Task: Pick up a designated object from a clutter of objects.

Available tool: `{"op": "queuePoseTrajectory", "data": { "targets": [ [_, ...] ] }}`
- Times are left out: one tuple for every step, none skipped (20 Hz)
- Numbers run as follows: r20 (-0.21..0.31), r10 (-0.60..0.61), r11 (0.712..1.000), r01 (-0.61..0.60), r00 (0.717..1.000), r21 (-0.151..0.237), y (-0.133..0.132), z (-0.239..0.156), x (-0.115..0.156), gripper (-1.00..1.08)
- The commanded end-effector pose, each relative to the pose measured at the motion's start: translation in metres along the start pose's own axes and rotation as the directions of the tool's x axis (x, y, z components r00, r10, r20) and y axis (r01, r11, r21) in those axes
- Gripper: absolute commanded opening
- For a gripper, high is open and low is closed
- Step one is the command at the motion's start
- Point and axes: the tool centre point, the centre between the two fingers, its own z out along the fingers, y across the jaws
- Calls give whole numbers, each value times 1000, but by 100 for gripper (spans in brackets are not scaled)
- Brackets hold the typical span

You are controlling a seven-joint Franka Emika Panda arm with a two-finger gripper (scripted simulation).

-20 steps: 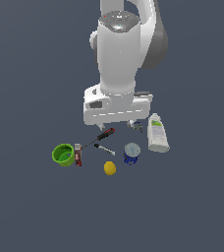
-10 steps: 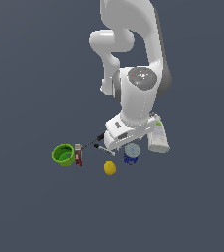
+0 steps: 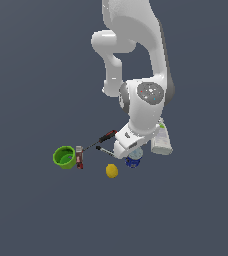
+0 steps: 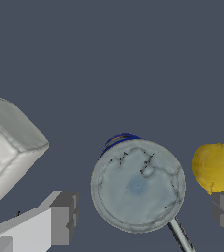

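Hovering right over the small dark blue can (image 4: 137, 186) with its pale silvery top, the gripper (image 4: 143, 212) had its grey fingers (image 4: 65, 216) spread wide either side, gripping nothing. The can stood upright, yellow lemon (image 3: 112, 171) near at its 8 o'clock in the exterior view, white bottle (image 3: 162, 140) around 2, green cup (image 3: 64, 157) farther off at 9.

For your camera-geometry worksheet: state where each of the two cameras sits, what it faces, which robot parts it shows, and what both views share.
Exterior view: off the arm, raised, looking down at the clutter: green cup, lemon, white bottle; the white arm fills the upper middle.
Wrist view: on the wrist, looking straight down on the blue can; two grey fingertips of the gripper flank it.
Shared: the blue can, lemon and white bottle.
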Motion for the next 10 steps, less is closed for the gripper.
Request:
{"op": "queuePoseTrajectory", "data": {
  "targets": [
    [-1,0,1000,0,1000,-1,0,0,0,100],
    [-1,0,1000,0,1000,-1,0,1,0,100],
    [-1,0,1000,0,1000,-1,0,3,0,100],
    [-1,0,1000,0,1000,-1,0,5,0,100],
    [-1,-1,1000,1,1000,-1,0,8,0,100],
    [-1,-1,1000,1,1000,0,0,12,0,100],
    [-1,-2,1000,2,1000,0,0,16,0,100],
    [-1,-3,1000,3,1000,0,0,21,0,100],
    [-1,-3,1000,3,1000,0,-1,27,0,100],
    [-2,-4,1000,4,1000,0,-1,32,0,100]
  ]
}}
